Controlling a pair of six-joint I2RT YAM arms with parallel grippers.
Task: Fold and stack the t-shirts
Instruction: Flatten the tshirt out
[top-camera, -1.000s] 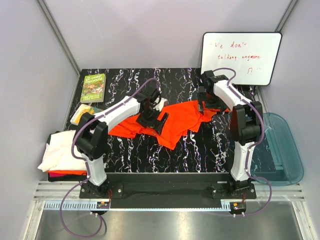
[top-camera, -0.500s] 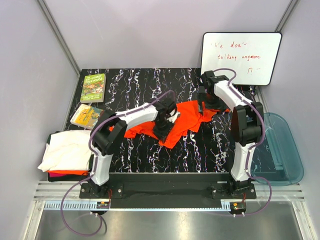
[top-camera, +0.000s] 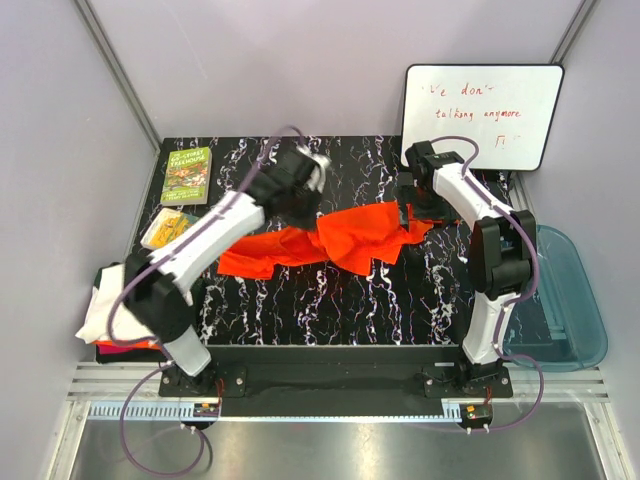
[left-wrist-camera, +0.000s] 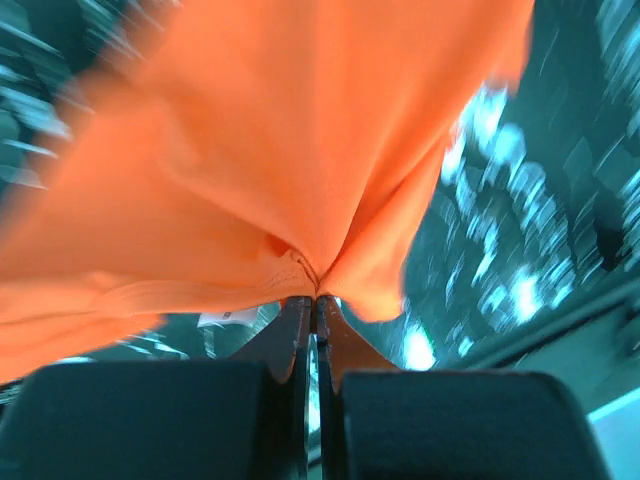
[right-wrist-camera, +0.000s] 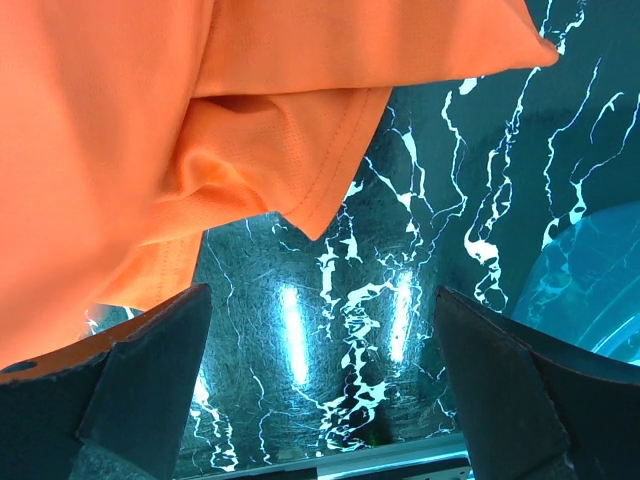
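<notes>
Pinching the orange t-shirt (left-wrist-camera: 280, 150), left end effector (left-wrist-camera: 314, 298) clamps tight (right end effector (right-wrist-camera: 320, 335) wide).

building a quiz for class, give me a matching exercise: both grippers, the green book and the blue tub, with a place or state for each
1 left gripper
2 right gripper
3 green book
4 blue tub

a open
b far left corner of the table
c shut on the orange t-shirt
d beyond the table's right edge

Pairs: 1-c, 2-a, 3-b, 4-d
</notes>
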